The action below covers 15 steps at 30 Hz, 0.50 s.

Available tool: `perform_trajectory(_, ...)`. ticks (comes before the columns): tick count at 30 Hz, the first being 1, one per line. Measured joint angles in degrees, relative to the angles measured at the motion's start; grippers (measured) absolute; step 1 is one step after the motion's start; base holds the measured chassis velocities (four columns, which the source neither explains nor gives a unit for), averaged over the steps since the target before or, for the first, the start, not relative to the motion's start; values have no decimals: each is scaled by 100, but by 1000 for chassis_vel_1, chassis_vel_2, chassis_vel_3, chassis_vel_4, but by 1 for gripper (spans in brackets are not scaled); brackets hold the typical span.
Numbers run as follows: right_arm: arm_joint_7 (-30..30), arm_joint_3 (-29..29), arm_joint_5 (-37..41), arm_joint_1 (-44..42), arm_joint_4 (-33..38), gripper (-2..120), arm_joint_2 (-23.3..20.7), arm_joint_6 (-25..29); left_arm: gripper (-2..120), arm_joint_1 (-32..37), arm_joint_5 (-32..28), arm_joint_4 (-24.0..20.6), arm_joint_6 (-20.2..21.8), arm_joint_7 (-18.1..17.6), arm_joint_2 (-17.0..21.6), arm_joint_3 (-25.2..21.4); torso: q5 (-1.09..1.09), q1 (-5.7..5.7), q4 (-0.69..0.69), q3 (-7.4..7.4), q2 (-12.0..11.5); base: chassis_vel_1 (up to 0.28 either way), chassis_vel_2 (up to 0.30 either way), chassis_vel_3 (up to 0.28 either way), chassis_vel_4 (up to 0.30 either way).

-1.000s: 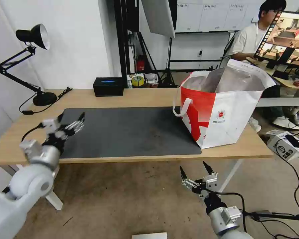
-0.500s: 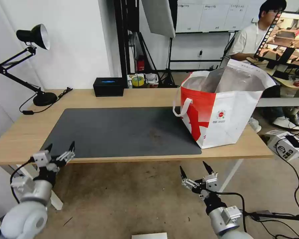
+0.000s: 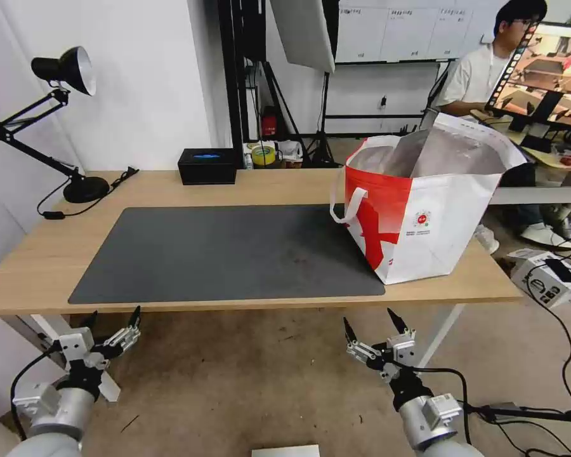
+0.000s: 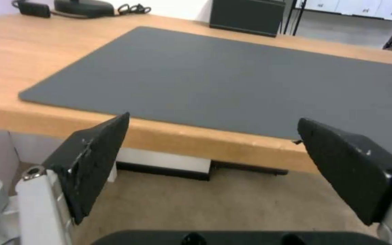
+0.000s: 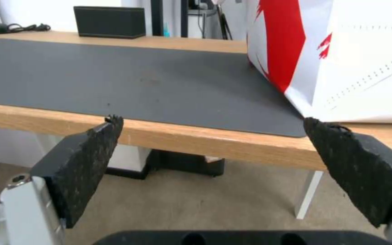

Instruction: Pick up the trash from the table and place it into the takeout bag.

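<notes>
Below the front edge of the table [image 3: 38, 266], at the lower left of the head view, the left gripper [image 3: 113, 320] hangs over the carpet with its two black fingers spread wide and nothing between them. At the lower centre-right of the same view the right gripper [image 3: 370, 325] sits at a similar height, also under the table edge, its fingers likewise spread apart and empty.

Across the middle of the frame runs the light wood top with the dark grey mat [image 3: 235, 251] lying flat on it. At the right end of the mat stands the takeout bag [image 3: 425, 222], upright and open at the top, its silver lining showing; its near corner rests partly on the mat and partly on bare wood. A white strap handle [image 3: 347, 204] hangs down its red side toward the mat.

Toward the upper left, a black desk lamp [image 3: 63, 70] stands on the wood, and a black box [image 3: 207, 165] with a blue mark sits at the far edge behind the mat.

From each wrist view, the table edge and mat lie just beyond the parted fingertips, above them.
</notes>
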Motion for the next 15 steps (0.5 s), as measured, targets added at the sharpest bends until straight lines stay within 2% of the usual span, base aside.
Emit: perform_trajectory(15, 0, 0, 0, 0, 0, 100, 0, 0, 100, 165, -87, -56, 140, 167, 83, -138, 0, 1, 1, 0, 0, 0, 0, 0, 0)
